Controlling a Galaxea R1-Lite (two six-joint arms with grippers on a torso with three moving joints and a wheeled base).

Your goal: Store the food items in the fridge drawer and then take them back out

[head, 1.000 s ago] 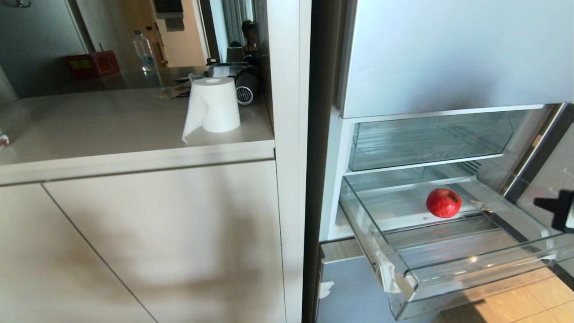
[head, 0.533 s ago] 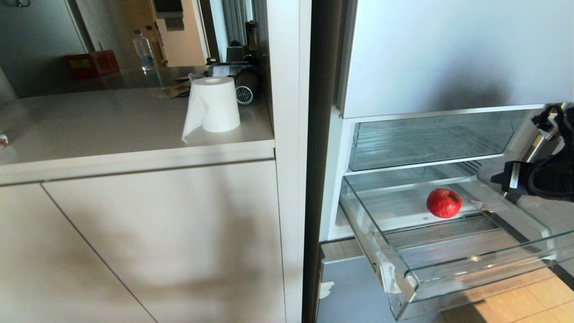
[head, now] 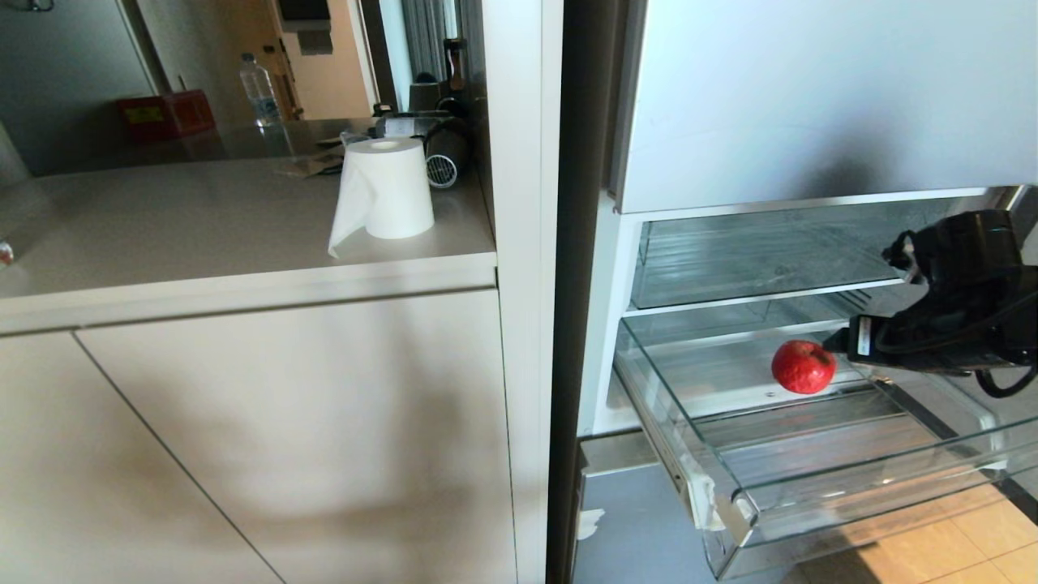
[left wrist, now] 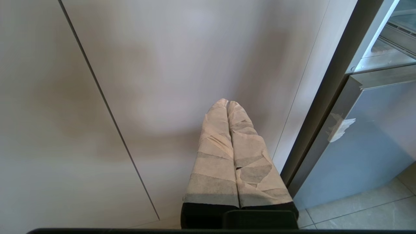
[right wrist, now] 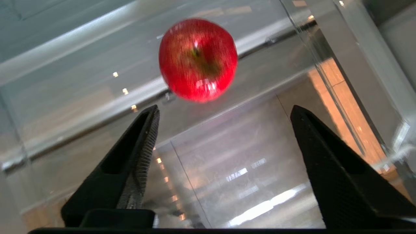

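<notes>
Left gripper (left wrist: 227,105) wears beige tape; right gripper (right wrist: 224,110) has black ridged wedges.

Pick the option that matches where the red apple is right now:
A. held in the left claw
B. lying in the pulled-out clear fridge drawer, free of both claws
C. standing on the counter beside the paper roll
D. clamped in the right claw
B: the red apple lies in the pulled-out fridge drawer, while the right claw hovers spread wide just short of it, touching nothing.

Beige countertop (head: 203,219), paper roll (head: 385,191), cabinet doors (head: 243,438), tiled floor (head: 957,543).
</notes>
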